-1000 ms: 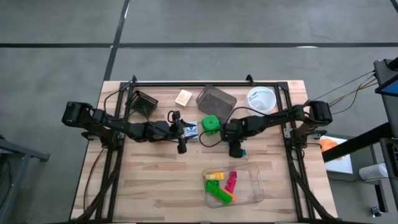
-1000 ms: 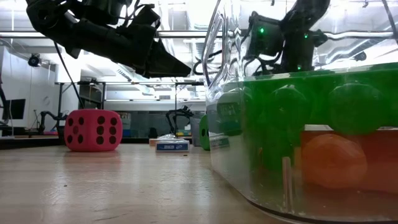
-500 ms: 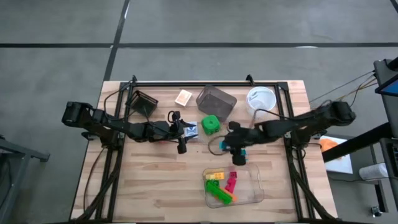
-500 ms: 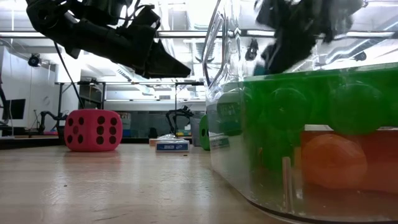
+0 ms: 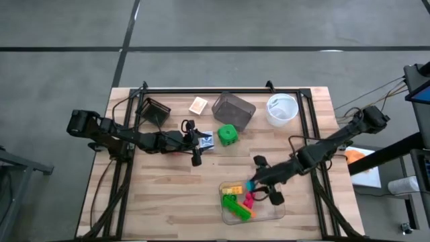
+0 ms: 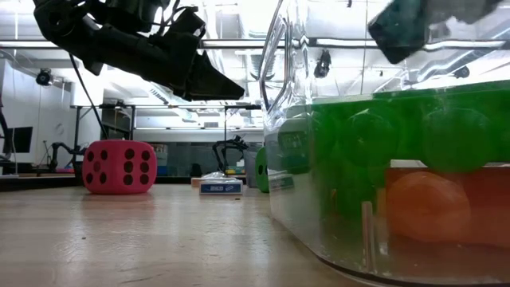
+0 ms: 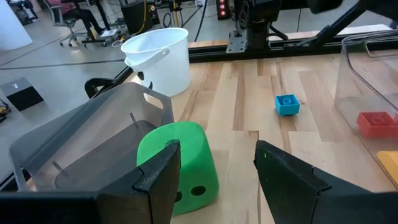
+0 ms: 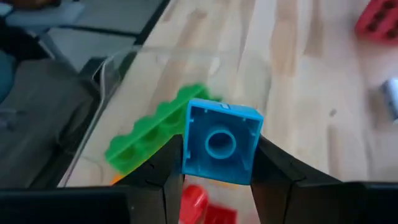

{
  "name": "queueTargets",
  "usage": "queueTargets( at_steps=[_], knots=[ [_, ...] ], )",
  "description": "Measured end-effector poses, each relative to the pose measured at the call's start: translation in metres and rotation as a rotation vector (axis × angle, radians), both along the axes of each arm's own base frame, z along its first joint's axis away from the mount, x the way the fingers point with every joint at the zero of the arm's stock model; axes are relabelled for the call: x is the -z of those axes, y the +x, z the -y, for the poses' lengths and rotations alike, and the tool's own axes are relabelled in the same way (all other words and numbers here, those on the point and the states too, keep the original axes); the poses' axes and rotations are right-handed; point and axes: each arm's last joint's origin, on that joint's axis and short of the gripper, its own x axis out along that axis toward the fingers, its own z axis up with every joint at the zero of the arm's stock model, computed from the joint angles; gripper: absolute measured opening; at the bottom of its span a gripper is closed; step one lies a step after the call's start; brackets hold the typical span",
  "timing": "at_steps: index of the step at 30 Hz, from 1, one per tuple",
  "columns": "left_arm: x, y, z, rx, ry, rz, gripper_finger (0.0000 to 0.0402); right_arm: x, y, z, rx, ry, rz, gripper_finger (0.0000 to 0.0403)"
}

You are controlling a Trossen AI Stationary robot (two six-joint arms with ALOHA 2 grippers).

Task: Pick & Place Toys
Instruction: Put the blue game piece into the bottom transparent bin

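**Op:** Toys status from my end: right gripper (image 5: 254, 183) has the teal brick (image 8: 221, 143) pinched between its fingers (image 8: 160, 167), jaws closed narrow on its two sides. In the high view it sits over the 12 o'clock edge of the clear tray (image 5: 277, 202), which lies at about 5 o'clock on the table (image 5: 168, 195).

**Eng:** What's in the tray?

**Op:** I see a long green brick (image 5: 237, 210), a yellow brick (image 5: 232, 190), a pink brick (image 5: 249, 197) and a bit of orange by the green one. Right wrist view shows the green brick (image 8: 155, 127) below the held teal one.

**Eng:** Left arm?

**Op:** Left gripper (image 5: 197, 143) hangs near table centre, slightly toward 9 o'clock. Fingers (image 7: 158, 180) stand partly apart with nothing between them. Green die (image 5: 228, 135) is just past the fingertips, toward 3 o'clock of them, resting on the wood. Card pack (image 5: 205, 140) is right beside that gripper. Pink-red die (image 6: 119, 167) sits on the table under the left arm in the low view; from above I can barely see it.

**Eng:** Anything else loose?

**Op:** Tan block (image 5: 198, 105) at 12 o'clock, beside a grey bin (image 5: 233, 109). White bowl (image 5: 281, 109) at about 1 o'clock. Left wrist view also shows a blue brick (image 7: 286, 104) on the wood between the bowl and the tray; I can't find it in the high view.
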Motion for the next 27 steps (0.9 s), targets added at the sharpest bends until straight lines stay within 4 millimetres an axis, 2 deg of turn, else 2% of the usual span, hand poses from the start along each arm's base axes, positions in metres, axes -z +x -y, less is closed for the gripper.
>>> queueTargets(
  at_steps=[4, 11, 15, 21, 27],
  knots=[
    [0.0, 0.0, 0.0, 0.0, 0.0, 0.0, 0.0208, 0.01, -0.002, -0.006, 0.029, 0.019, -0.093, 0.0143],
    [0.0, 0.0, 0.0, 0.0, 0.0, 0.0, 0.0208, 0.029, 0.002, -0.009, 0.076, 0.04, -0.231, 0.023],
    [0.0, 0.0, 0.0, 0.0, 0.0, 0.0, 0.0208, 0.031, 0.006, -0.012, 0.078, 0.037, -0.25, 0.0257],
    [0.0, 0.0, 0.0, 0.0, 0.0, 0.0, 0.0208, 0.021, 0.012, -0.014, 0.089, -0.016, -0.287, 0.0266],
    [0.0, 0.0, 0.0, 0.0, 0.0, 0.0, 0.0208, 0.002, 0.007, -0.005, 0.17, -0.205, -0.317, 0.0267]
  ],
)
